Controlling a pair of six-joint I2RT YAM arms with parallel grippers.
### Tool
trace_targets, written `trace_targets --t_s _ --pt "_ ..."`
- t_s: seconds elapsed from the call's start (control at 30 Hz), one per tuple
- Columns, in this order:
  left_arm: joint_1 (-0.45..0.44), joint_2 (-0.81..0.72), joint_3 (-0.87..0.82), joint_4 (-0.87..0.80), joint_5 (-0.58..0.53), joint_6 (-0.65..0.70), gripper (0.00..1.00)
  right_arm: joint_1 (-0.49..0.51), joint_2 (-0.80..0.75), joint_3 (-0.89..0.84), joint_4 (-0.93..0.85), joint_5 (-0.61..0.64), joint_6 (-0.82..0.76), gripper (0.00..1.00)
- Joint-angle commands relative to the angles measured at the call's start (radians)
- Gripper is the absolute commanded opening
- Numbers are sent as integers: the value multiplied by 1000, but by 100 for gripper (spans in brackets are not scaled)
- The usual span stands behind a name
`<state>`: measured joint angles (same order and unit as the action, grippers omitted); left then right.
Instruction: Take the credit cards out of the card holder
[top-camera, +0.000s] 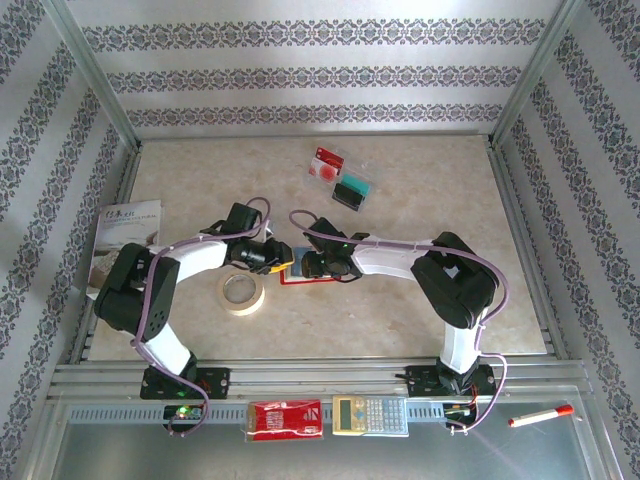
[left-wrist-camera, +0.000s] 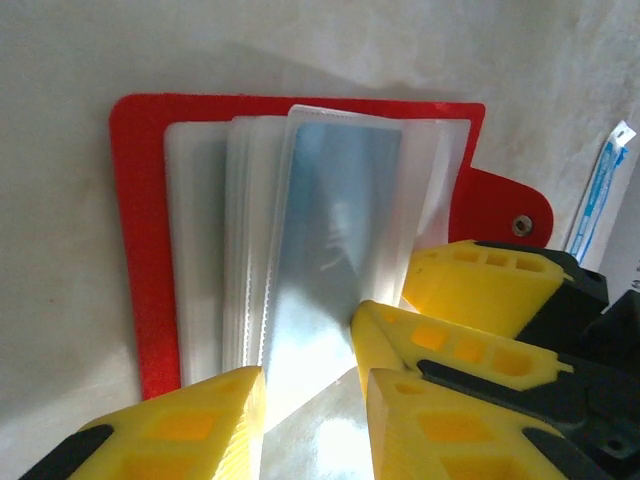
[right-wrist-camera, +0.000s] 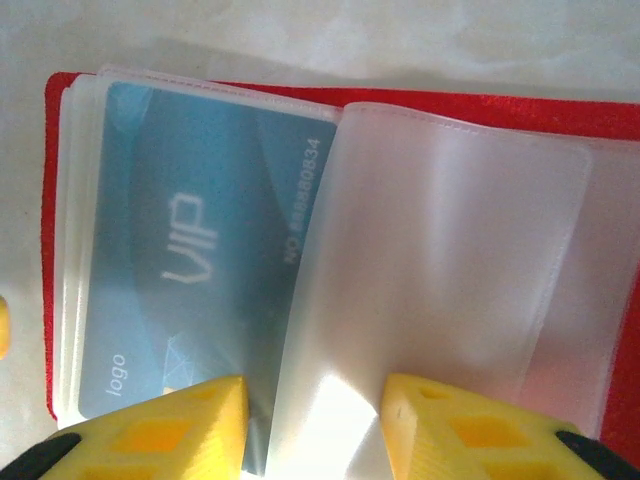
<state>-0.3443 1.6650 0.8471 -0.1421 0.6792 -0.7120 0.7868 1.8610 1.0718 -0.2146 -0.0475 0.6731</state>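
The red card holder (top-camera: 297, 267) lies open mid-table between my two grippers. Its red cover (left-wrist-camera: 140, 250) frames clear pockets, and one raised pocket holds a blue credit card (left-wrist-camera: 335, 220). My left gripper (left-wrist-camera: 315, 385) straddles that raised pocket with a narrow gap and no clear pinch. My right gripper (right-wrist-camera: 315, 395) stands open astride a lifted empty clear page (right-wrist-camera: 440, 260), beside the blue "VIP" card (right-wrist-camera: 180, 250). Its yellow fingers (left-wrist-camera: 480, 290) crowd in next to my left ones. A red-and-white card (top-camera: 328, 163) and a teal-and-black card (top-camera: 352, 190) lie loose at the back.
A tape roll (top-camera: 242, 292) sits just left of the holder and a booklet (top-camera: 125, 240) lies at the far left. On the near rail are a red packet (top-camera: 284, 420), a calculator (top-camera: 368, 414) and a red-capped marker (top-camera: 540, 416). Metal frame rails border the table.
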Motion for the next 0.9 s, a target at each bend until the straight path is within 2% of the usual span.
trace_targets --t_s 0.0,0.33,0.87 --pt "-12 23 42 -10 -17 12 33 -12 66 -56 -50 -4 -14 43" --pt "-15 78 126 -78 -92 70 32 -20 60 -68 -38 -12 -17 43" --pt "-28 169 150 -66 -67 71 29 -20 62 -71 -44 -8 -15 41"
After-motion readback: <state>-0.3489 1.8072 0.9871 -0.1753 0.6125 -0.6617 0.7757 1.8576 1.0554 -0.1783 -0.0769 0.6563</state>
